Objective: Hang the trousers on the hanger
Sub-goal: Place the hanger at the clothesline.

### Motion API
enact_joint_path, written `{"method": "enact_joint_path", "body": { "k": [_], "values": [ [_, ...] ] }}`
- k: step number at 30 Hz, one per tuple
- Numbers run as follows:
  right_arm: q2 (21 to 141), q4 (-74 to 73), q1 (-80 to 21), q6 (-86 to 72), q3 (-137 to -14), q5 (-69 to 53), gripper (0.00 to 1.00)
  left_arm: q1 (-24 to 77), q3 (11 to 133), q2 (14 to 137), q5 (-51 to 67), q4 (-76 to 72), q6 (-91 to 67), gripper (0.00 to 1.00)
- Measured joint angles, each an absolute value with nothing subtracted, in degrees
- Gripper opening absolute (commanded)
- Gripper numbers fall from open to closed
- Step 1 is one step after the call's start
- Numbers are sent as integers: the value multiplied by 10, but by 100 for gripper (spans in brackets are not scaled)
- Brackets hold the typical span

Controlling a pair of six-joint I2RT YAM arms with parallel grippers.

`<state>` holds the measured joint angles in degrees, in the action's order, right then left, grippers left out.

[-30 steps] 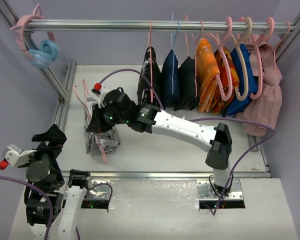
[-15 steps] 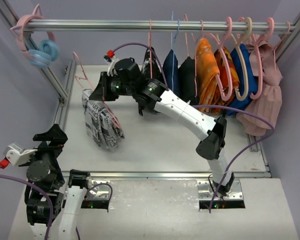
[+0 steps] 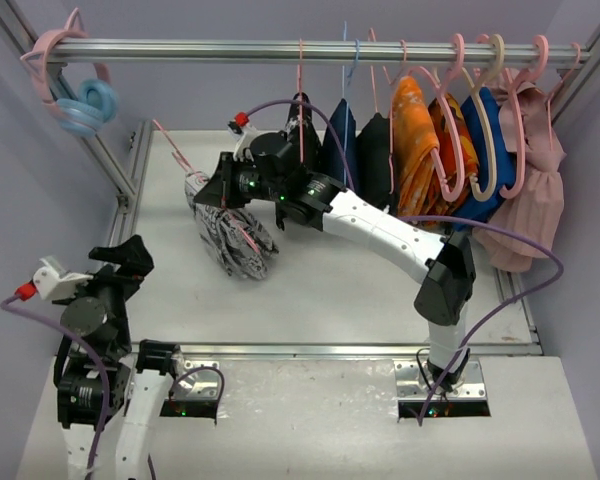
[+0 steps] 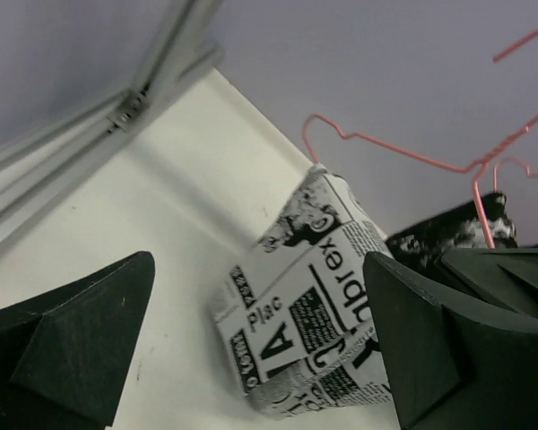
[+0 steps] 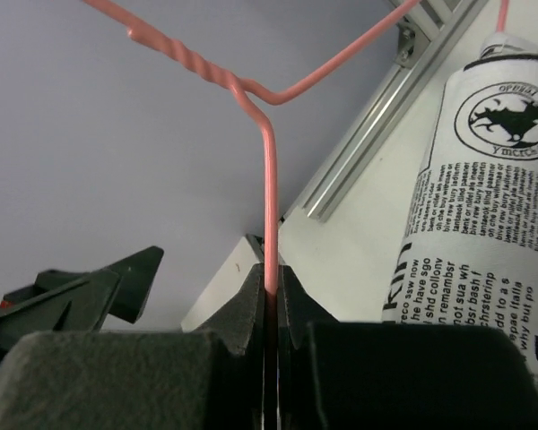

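Note:
The trousers (image 3: 235, 238), white with black newspaper print, hang folded over the thin pink wire hanger (image 3: 175, 145), lifted above the white table. My right gripper (image 3: 215, 188) reaches left and is shut on the hanger's wire. In the right wrist view the wire (image 5: 269, 179) runs up from my shut gripper (image 5: 271, 285), with the trousers (image 5: 484, 224) at right. My left gripper (image 3: 122, 262) is open and empty at the near left. In the left wrist view my left gripper (image 4: 258, 269) frames the trousers (image 4: 309, 296), with the hanger (image 4: 386, 154) above them; they are farther off.
A rail (image 3: 280, 50) across the back carries hangers with a black speckled garment (image 3: 302, 150), navy, orange (image 3: 415, 150), blue and pink (image 3: 530, 190) clothes. Pink and blue rings (image 3: 80, 100) hang at the rail's left end. A frame post (image 3: 115, 165) slants down on the left.
My right arm has lifted the hanger with the trousers off the table and carried it farther back. My left gripper has turned slightly towards it.

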<state>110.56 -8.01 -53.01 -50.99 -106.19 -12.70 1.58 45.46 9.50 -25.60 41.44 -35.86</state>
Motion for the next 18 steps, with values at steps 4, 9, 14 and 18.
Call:
{"method": "enact_joint_path", "body": {
  "k": [4, 9, 14, 18],
  "values": [
    [1082, -50, -531, -502, -1009, -122, 0, 16, 446, 169, -170, 400, -359, 100],
    [1047, -37, -535, -481, -1000, -101, 0, 16, 429, 203, -96, 388, -345, 100],
    [1023, 9, -537, -477, -1000, -74, 0, 16, 442, 202, -51, 381, -316, 100],
    [1035, 30, -537, -460, -1023, -43, 0, 16, 462, 189, -38, 381, -283, 100]
  ]
}}
